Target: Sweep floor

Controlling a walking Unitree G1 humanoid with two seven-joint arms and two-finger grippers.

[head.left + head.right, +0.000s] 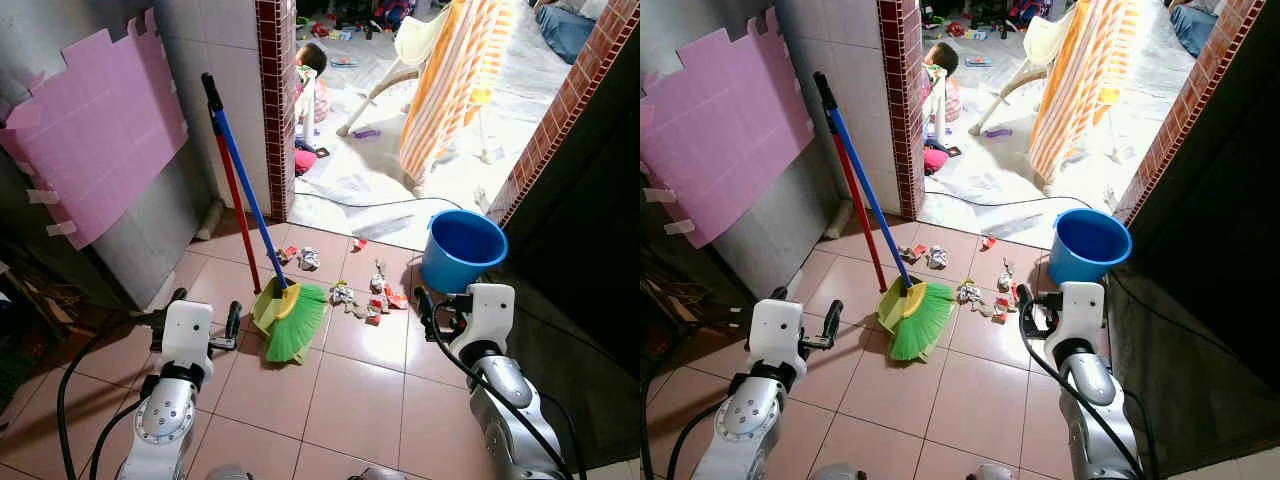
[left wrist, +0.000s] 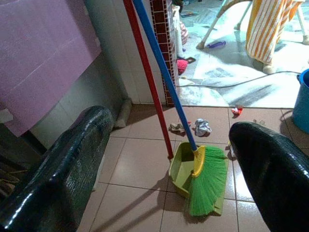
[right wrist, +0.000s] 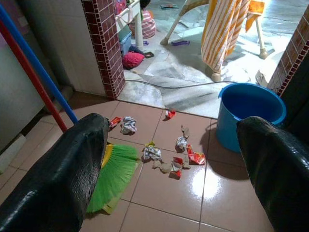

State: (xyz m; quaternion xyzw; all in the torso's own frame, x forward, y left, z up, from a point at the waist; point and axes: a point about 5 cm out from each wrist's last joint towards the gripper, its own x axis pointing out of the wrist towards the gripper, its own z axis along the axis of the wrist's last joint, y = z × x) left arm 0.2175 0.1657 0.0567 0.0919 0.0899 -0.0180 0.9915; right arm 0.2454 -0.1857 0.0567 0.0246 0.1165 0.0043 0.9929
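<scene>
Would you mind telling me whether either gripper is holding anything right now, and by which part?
Nothing is held. The left gripper and right gripper are both open above the tiled floor; the green-bristled broom with the blue handle leans untouched against the wall.

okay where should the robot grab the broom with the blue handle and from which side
Probably mid-shaft on the blue handle, above the green bristles. It leans toward the wall, with the red handle close behind, so come from the open tile side. The left gripper, open, is nearest.

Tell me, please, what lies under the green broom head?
The broom head rests in a green dustpan on the tiled floor. Its bristles cover much of the pan, so anything lying there is hidden.
</scene>
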